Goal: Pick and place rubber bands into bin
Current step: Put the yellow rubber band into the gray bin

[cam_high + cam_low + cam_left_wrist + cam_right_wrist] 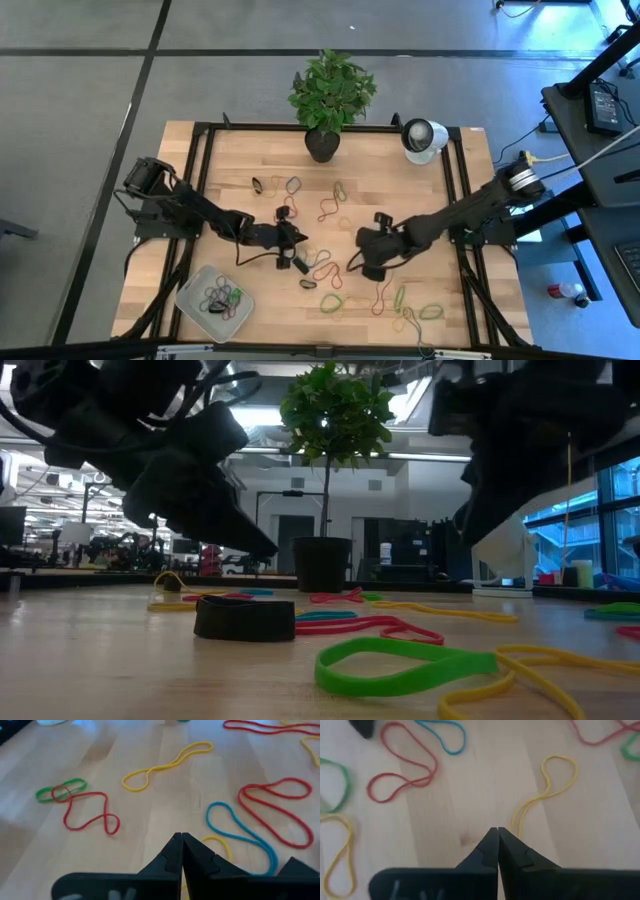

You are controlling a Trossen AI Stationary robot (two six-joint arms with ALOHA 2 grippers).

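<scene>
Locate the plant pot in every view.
High view: plant pot at the middle of the table's far edge.
Low view: centre of the picture, at the back of the table.
Left wrist view: not in it.
Right wrist view: not in it.
Shared landmark: the pale wooden table, seen in all four.

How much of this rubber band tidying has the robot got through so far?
A start only. A few rubber bands already lie in the bin. Nothing is in hand: the left gripper and right gripper are both shut and empty, low over the table. Many loose bands still lie scattered across the wood.
</scene>
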